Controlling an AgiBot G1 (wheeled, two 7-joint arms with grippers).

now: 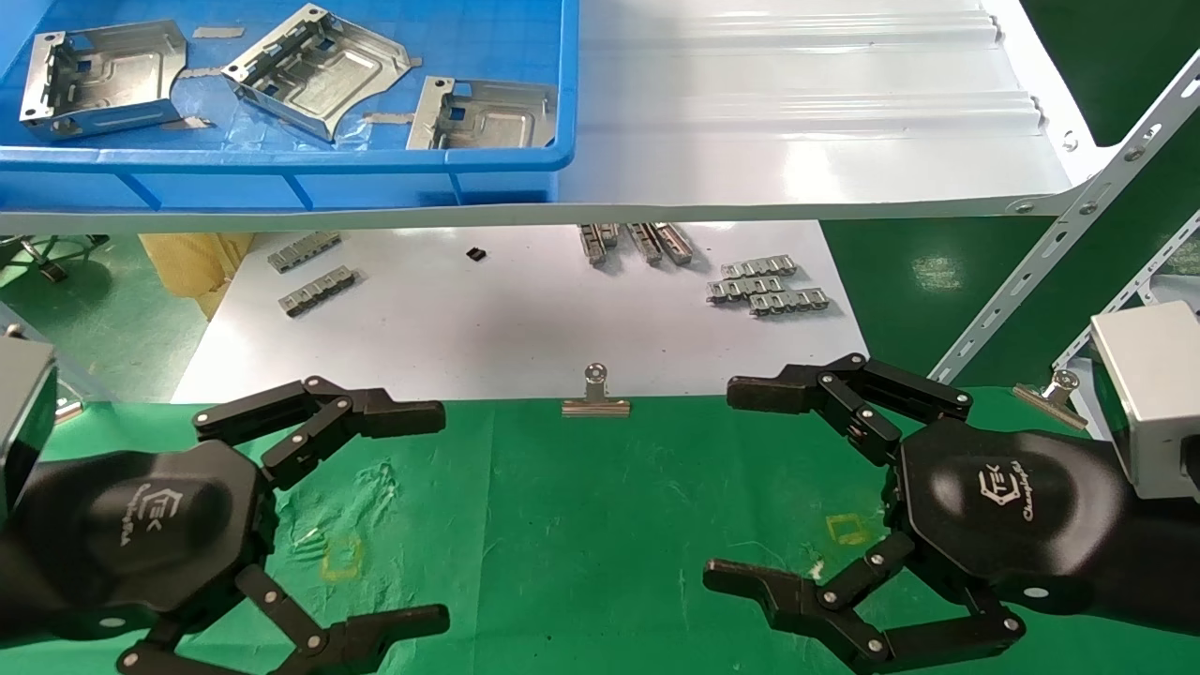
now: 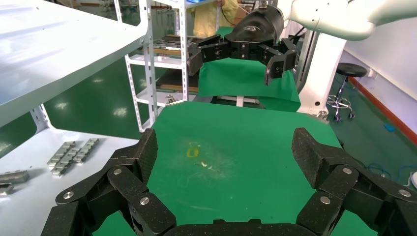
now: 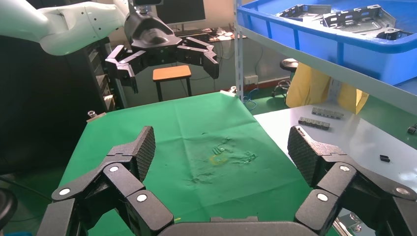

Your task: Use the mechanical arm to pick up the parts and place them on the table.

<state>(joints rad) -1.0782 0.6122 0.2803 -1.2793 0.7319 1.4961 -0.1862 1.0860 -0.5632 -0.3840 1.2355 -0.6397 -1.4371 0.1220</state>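
Three silvery sheet-metal parts lie in a blue bin on the white shelf, high at the left. They also show in the right wrist view as parts. Below lies the green-clothed table. My left gripper hovers open over its left side, empty. Over the right side my right gripper stands open and empty too. Both are roughly level with the bin.
A white board behind the cloth carries small notched strips. Binder clips pin the cloth's far edge. The glossy shelf overhangs the board; its slotted upright stands at the right.
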